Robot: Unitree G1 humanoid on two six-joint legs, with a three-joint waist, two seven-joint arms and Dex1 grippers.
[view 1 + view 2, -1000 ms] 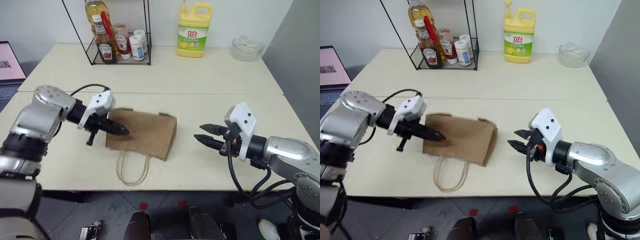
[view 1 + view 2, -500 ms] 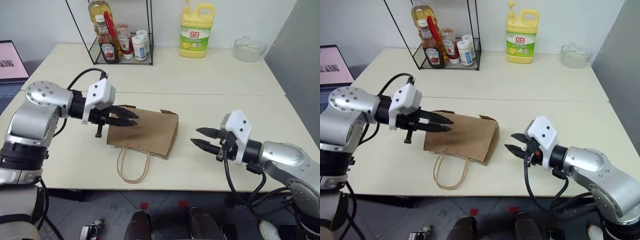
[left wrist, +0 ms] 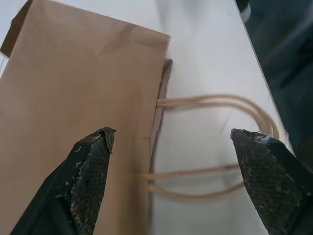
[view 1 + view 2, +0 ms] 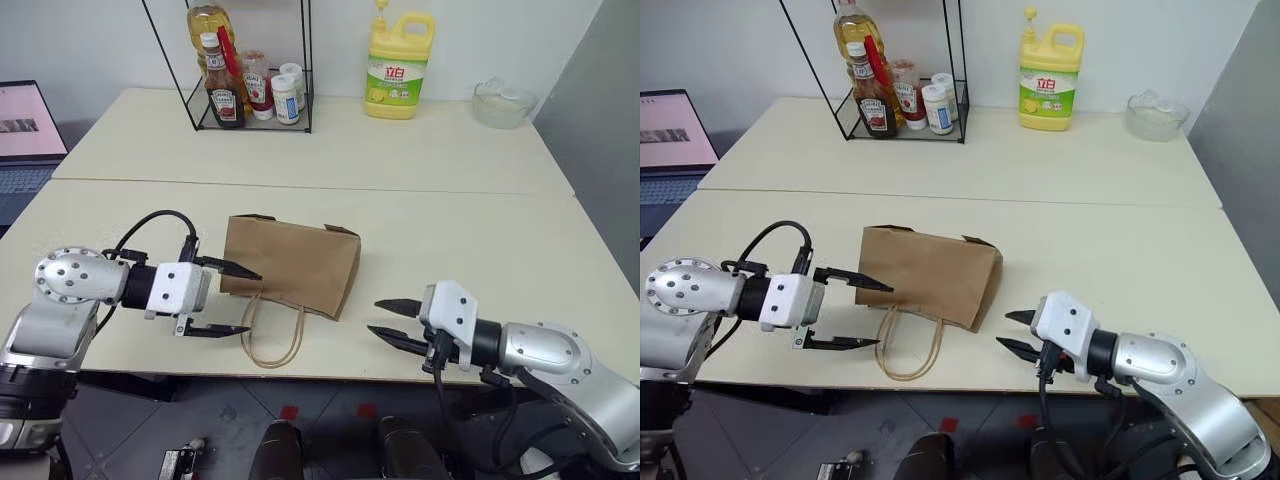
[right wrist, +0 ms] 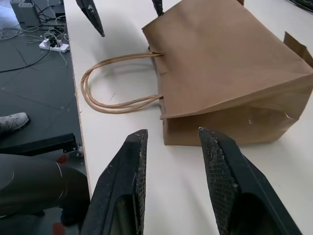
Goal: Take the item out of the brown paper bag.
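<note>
Two changes: left gripper [image 4: 230, 300] let go, now spread wide at brown paper bag [image 4: 295, 265] mouth; right gripper [image 4: 390, 322] empty, part-open; item unseen.

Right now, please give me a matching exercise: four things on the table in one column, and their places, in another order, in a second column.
Things:
1. brown paper bag
2. yellow detergent jug
3. clear glass bowl
4. wire rack of bottles

Places:
A. far right corner of the table
B. far edge, left of the jug
C. lying flat between the two grippers
D. far edge, between rack and bowl

Pairs: 1-C, 2-D, 3-A, 4-B
</note>
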